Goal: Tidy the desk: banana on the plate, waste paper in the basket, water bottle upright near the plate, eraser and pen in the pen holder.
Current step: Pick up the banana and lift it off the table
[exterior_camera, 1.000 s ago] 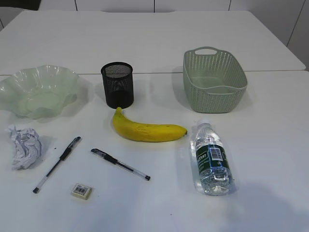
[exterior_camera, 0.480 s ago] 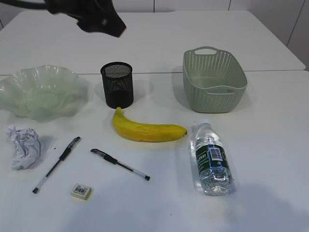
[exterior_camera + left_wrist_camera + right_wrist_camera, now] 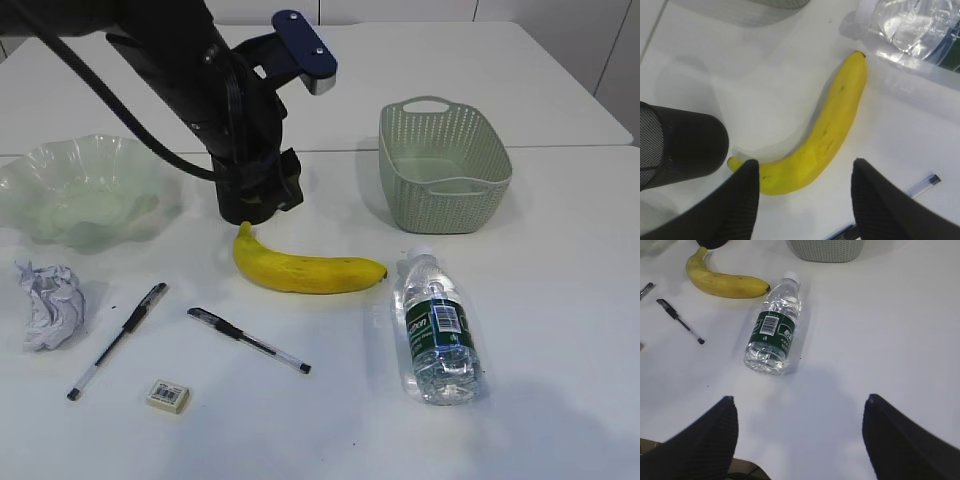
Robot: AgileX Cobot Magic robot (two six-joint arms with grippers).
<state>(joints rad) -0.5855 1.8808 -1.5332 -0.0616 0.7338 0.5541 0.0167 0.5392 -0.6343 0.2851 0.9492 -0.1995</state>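
The yellow banana [image 3: 310, 270] lies mid-table, its stem end by the black mesh pen holder [image 3: 680, 145]. My left gripper [image 3: 265, 212] hovers part open, still high over the table near that stem end; in the left wrist view the banana [image 3: 832, 130] runs up from between the fingers of the left gripper [image 3: 805, 167], untouched. The arm hides the pen holder in the exterior view. The water bottle [image 3: 437, 330] lies on its side right of the banana. The green glass plate [image 3: 85, 190] is far left. Waste paper [image 3: 50, 305], two pens [image 3: 118, 340] [image 3: 248, 340] and the eraser [image 3: 168, 395] lie front left. My right gripper [image 3: 800, 402] is open over bare table, short of the bottle [image 3: 774, 327].
The green woven basket [image 3: 443, 165] stands at the back right, behind the bottle's cap. A seam between two tabletops runs behind the plate and the basket. The left arm leans in from the top left.
My left arm has swung in from the top left and come down over the pen holder and the banana's stem end. Nothing on the table has moved.
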